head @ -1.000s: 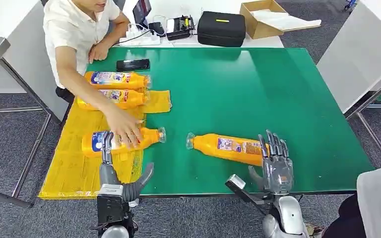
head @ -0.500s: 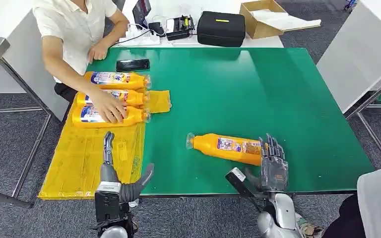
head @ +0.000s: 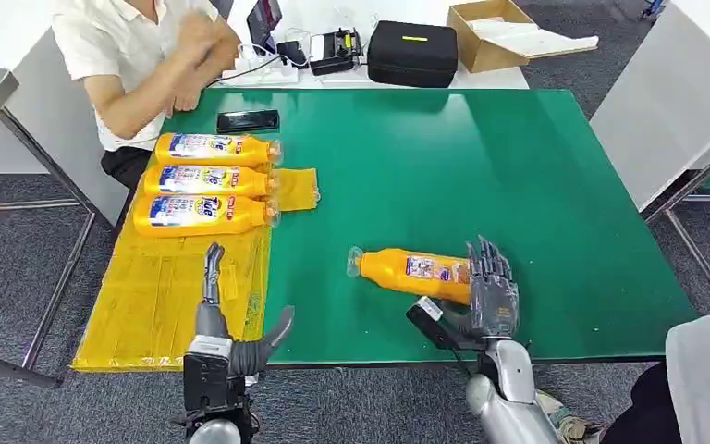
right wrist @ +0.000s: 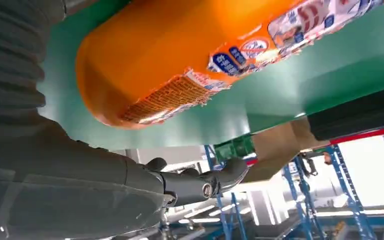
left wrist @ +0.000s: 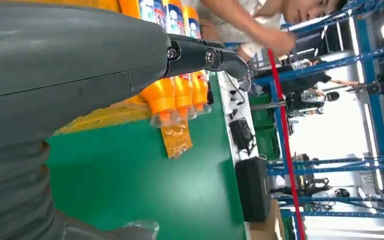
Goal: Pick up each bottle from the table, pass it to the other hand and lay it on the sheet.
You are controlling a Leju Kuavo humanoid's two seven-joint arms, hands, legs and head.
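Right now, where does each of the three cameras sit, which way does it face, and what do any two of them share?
Head view: high on the body, looking down at the green table; shows left hand and right hand by the lone bottle.
Left wrist view: behind the left hand, facing across the table to the three bottles on the yellow sheet.
Right wrist view: behind the right hand, close beside the lone bottle.
Shared: head and right wrist views both show that bottle.
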